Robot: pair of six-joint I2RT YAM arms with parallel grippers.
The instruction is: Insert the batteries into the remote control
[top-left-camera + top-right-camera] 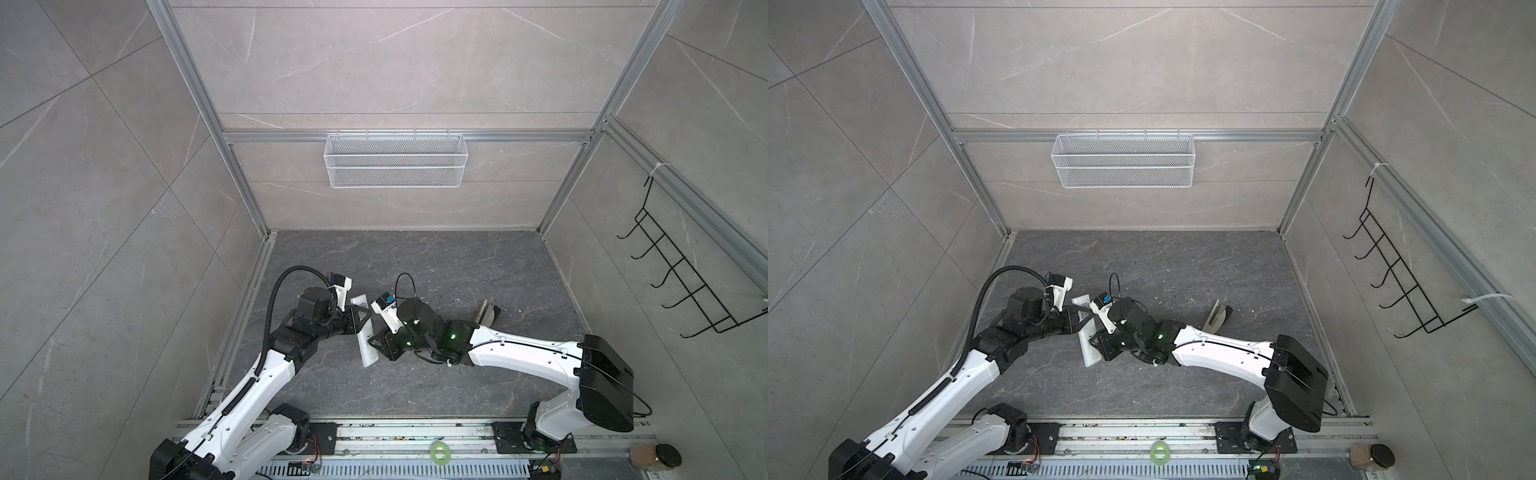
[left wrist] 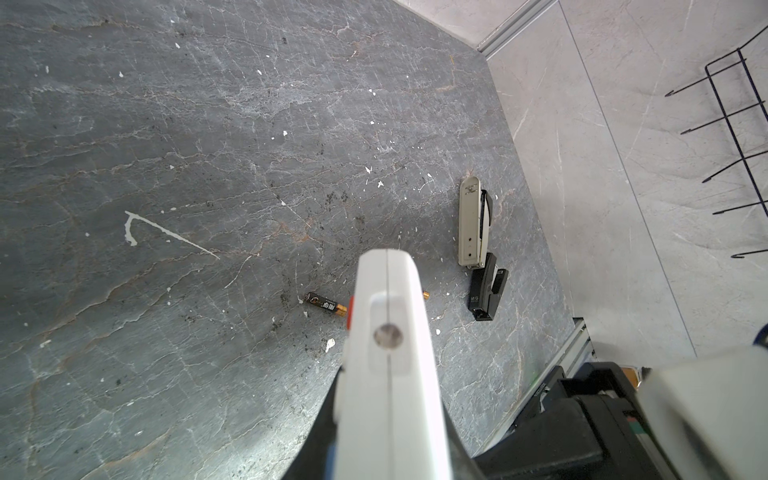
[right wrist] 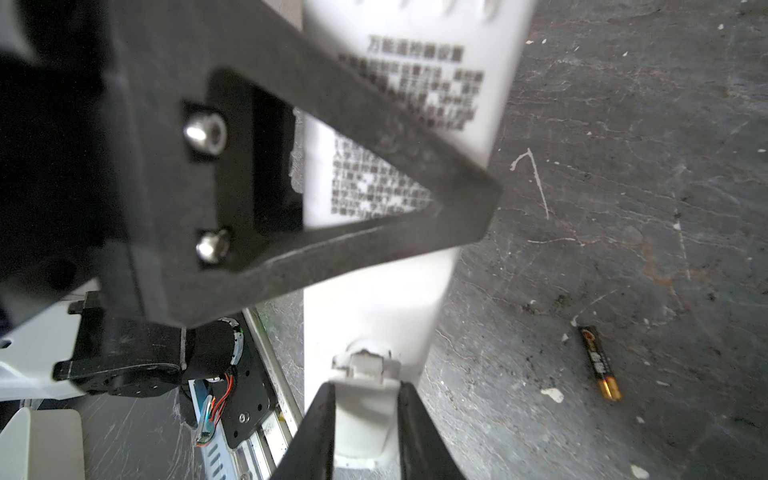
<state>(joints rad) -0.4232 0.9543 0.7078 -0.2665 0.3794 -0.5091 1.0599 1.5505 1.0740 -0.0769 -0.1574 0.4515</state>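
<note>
Wrist views give what the overhead pair cannot. From the left wrist, a battery (image 2: 326, 305) lies flat on the table (image 2: 166, 145). Only the gold tip of a second battery (image 2: 425, 294) peeks past the remote control (image 2: 388, 374), whose emitter end faces the lens. Neither cell shows in the top views, where the arms cover that patch. From the right wrist the remote's back appears, printed with blocks of dark text. One black finger (image 3: 374, 124) of the left gripper (image 1: 362, 322) crosses it, and the right gripper (image 3: 365, 399) is clamped on the narrow end beside a small latch tab. In both top views the remote control is held lengthwise between the two arms, left of the table's middle. The left gripper is clenched on its far half and the right gripper grasps it just nearer the front. The tabletop is dark grey veined stone strewn with white crumbs. Pale tiled walls and aluminium framing enclose it, with a white mesh basket (image 1: 395, 160) on the back wall and a black hook rack (image 1: 681, 266) on the right wall. A grey-and-black stapler (image 2: 471, 224) lies right of centre. The remote is well clear of the left edge rail, while the far half of the table lies open.
</note>
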